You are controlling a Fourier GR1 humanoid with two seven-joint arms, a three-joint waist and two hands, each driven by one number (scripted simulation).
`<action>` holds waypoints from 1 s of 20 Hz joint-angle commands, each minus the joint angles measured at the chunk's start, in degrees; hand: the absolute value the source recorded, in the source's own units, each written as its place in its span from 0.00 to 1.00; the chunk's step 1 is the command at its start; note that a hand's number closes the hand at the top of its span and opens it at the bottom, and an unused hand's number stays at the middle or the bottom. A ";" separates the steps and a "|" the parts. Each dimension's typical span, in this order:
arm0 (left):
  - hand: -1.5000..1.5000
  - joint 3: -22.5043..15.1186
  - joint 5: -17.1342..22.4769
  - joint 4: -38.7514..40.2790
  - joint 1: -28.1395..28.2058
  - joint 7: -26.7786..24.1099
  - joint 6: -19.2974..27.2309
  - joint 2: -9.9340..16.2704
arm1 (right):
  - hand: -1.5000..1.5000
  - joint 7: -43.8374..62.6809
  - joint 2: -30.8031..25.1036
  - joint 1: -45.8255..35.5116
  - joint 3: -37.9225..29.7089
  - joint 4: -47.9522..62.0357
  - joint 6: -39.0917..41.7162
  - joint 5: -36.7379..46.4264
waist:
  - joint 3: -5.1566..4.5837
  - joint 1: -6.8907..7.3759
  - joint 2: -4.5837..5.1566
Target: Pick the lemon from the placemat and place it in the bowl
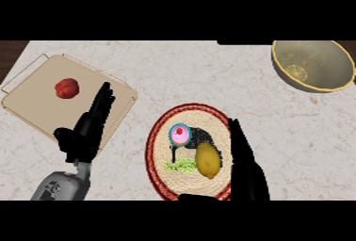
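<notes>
**Operator:** Report the left portion of the bench (208,75).

**Inspector:** A tan tray (31,101) with a thin raised rim lies at an angle on the marbled surface. A red fruit, round and slightly lobed (67,88), rests on the tray's upper area. The left hand (87,129) overlaps the tray's lower right edge. Its fingers (103,101) are straight and pressed close together, pointing up and slightly right; they hold nothing. The thumb sticks out to the left. The grey forearm (62,186) enters from the lower edge.

**Operator:** Report the centre.

**Inspector:** A round woven placemat (161,134) with a dark red border lies just right of the left hand, apart from the tray. It carries a printed bird-like figure with a pink and blue cupcake resting on it. The lemon (208,160) lies on the placemat, in its lower right area, long axis roughly upright in the view.

**Operator:** State the right hand.

**Inspector:** The right hand (246,164) shows edge-on, just beside the lemon's right side, covering the placemat's right border. Its fingers (236,136) are straight and together, pointing up. Contact with the lemon cannot be confirmed; nothing is curled round it.

**Operator:** Report the right portion.

**Inspector:** A yellow-rimmed bowl (341,66) stands at the upper right corner, well apart from the placemat. A lemon-slice pattern marks its inner wall.
</notes>
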 commanded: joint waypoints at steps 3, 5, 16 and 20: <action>0.50 2.27 -1.71 -4.18 2.63 1.63 -2.24 -0.18 | 0.00 -0.83 -0.03 3.33 0.27 -1.55 0.68 -1.62 | 0.02 -0.09 -0.08; 0.50 3.21 -1.52 3.33 -3.47 1.50 -2.48 -1.50 | 0.00 -0.41 0.19 7.60 4.90 -3.69 -3.31 0.04 | 0.02 -0.55 -0.05; 0.50 4.91 -5.02 -0.20 -2.40 3.55 -2.93 -4.04 | 0.00 -11.47 0.17 6.99 2.25 2.07 -12.09 -9.32 | 0.03 -0.18 -0.03; 0.50 5.69 -4.38 -1.30 0.46 2.00 -6.15 -3.47 | 0.00 -8.01 0.15 3.27 1.07 4.08 -12.71 -12.09 | 0.02 -0.04 -0.03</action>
